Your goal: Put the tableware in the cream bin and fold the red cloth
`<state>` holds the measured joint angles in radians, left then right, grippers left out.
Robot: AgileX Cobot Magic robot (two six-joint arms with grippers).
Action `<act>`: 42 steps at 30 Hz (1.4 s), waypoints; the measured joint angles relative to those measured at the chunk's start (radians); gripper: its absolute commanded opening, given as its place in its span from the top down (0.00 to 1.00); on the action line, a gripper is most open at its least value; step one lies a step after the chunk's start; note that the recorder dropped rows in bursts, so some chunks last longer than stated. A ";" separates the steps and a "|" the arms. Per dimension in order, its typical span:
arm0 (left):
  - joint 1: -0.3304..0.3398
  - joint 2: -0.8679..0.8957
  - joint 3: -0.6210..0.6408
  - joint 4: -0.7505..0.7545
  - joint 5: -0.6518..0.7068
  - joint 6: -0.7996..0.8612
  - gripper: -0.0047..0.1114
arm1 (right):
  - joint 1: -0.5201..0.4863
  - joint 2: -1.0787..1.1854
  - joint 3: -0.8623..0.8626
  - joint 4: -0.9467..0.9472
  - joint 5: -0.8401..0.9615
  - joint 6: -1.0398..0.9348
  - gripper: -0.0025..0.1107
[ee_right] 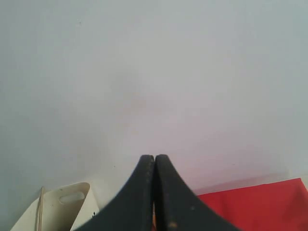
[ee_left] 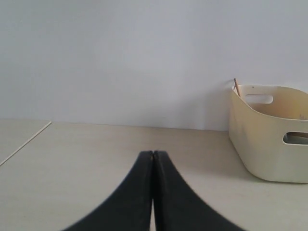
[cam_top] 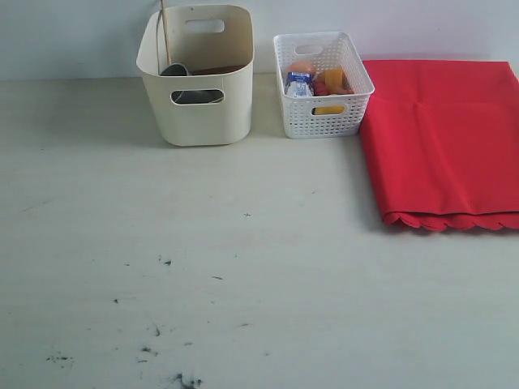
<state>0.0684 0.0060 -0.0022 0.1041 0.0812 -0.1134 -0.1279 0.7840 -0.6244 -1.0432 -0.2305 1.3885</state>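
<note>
Exterior view — red cloth (cam_top: 446, 138) beside basket (cam_top: 323, 121).

**Blank wall, pale table, even light**

Wall (cam_top: 73, 36): plain grey-white and unmarked, meeting the table along a straight line at the back. Table (cam_top: 259, 243): off-white, matte, faint grain. Dark specks (cam_top: 182, 379) scattered over the near-left area. Thin line (ee_left: 26, 141) crosses the tabletop. Light diffuse; shadows soft.

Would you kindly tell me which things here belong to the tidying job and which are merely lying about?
Job: cream bin; chopsticks and cup inside it; red cloth.
Lying about: white basket; milk carton and other food inside it.
</note>
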 measured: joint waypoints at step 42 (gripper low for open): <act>0.000 0.000 0.002 -0.118 0.002 0.102 0.94 | 0.000 -0.030 0.161 -0.426 -0.263 0.312 0.98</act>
<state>0.0684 0.0060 0.0002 -0.0139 0.0831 -0.0119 -0.1279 0.7538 -0.4630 -1.4695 -0.4935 1.7002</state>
